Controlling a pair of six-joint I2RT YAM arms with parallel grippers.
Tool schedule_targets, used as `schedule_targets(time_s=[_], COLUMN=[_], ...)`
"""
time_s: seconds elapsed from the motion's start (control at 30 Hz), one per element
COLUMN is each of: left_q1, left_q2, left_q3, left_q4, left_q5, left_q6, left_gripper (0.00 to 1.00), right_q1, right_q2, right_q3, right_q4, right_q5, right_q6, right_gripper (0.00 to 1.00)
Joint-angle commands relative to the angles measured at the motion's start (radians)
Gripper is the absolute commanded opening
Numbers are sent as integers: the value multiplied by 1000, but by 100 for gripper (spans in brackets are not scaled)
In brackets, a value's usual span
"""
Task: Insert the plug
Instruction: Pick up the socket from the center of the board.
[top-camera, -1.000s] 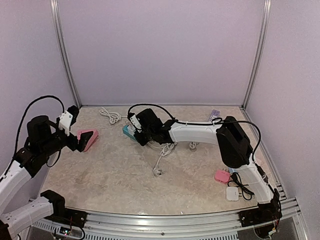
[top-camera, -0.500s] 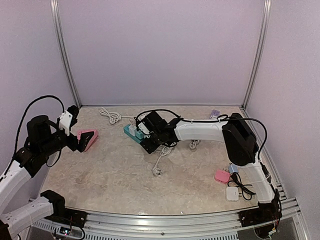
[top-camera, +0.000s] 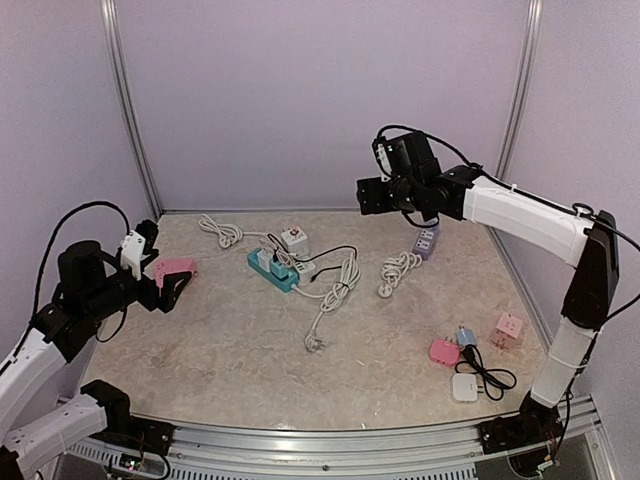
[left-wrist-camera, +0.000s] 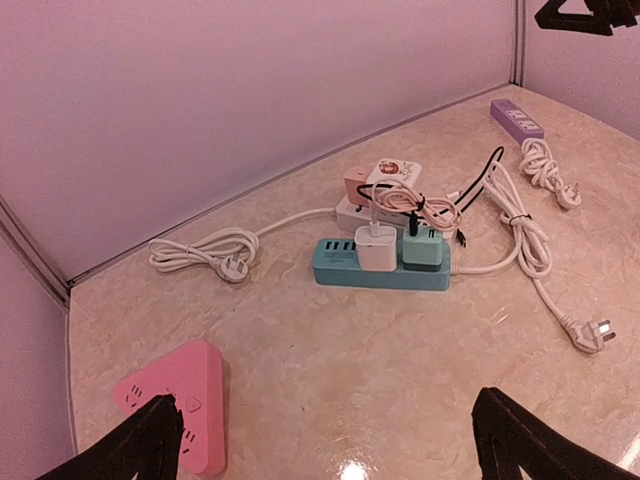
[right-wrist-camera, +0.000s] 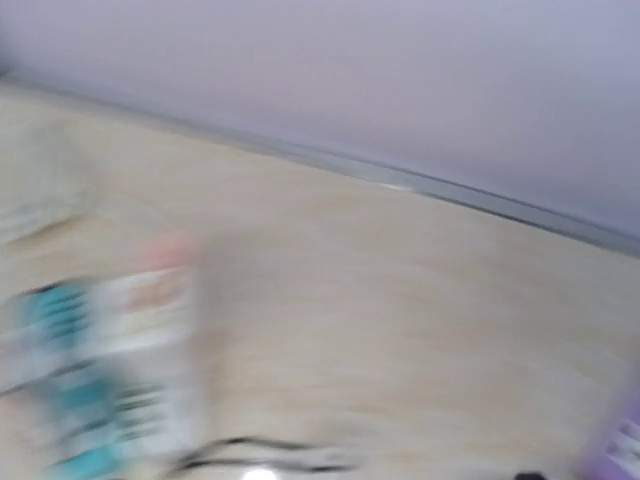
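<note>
A teal power strip (top-camera: 272, 270) (left-wrist-camera: 380, 268) lies at the back middle of the table. A white charger plug (left-wrist-camera: 377, 248) and a green plug (left-wrist-camera: 425, 246) stand in its sockets, both with cables. My right gripper (top-camera: 368, 196) hangs high near the back wall, far from the strip; it is open and holds nothing. The right wrist view is motion-blurred and shows no fingers. My left gripper (top-camera: 165, 286) (left-wrist-camera: 330, 420) is open high over the table, its left finger beside a pink triangular socket (top-camera: 178, 267) (left-wrist-camera: 195, 375).
A loose white corded plug (top-camera: 315, 345) (left-wrist-camera: 590, 335) trails from the cable tangle. A coiled white cable (top-camera: 222, 232) lies back left and a purple strip (top-camera: 427, 240) back right. A white-pink cube adapter (top-camera: 293, 238) sits behind the teal strip. Small pink and white adapters (top-camera: 465, 387) lie at the near right.
My right arm has left the teal strip, opening its jaws, and swung up and right toward the back wall. The plugs stay in the strip. My left arm has barely moved.
</note>
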Motion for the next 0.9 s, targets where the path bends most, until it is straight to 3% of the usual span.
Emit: schedule_targets(time_s=[0.0,0.23,0.27,0.3,0.33,0.47,0.57,0.77,0.83,0.87], left_q1=[9,8,8,8,9,10,10,10,11,10], left_q2=[-23,-78,-85,-93,-97,-113,-122,-129,-129,-130], left_q3=[-30,-77,-84,-92,-98,-122,-135,-135,-137,-139], left_q4=[21,18,18,19,20,19,27,35,40,42], left_q5=[14,-2,-4,-8,-12,-16,-19,-20,-18,-16], left_q6=[-46,-56,-55,-56,-58,-53,-50,-46,-44,-44], left_gripper=[99,99,99,99,99,99,99,99,99,99], right_q1=[-177,-393,-413,-428,-438,-458,-467,-481,-480,-481], right_q2=[106,354,401,446,497,672,747,767,753,745], right_q3=[0,191,233,285,340,552,617,549,514,503], right_q4=[-174,-276,-293,-313,-332,-431,-456,-439,-417,-409], right_q5=[74,33,17,7,1,17,15,-23,-38,-48], right_q6=[163,245,255,263,266,276,303,335,324,313], right_gripper=[81,83,88,98,99,100,99,92,81,69])
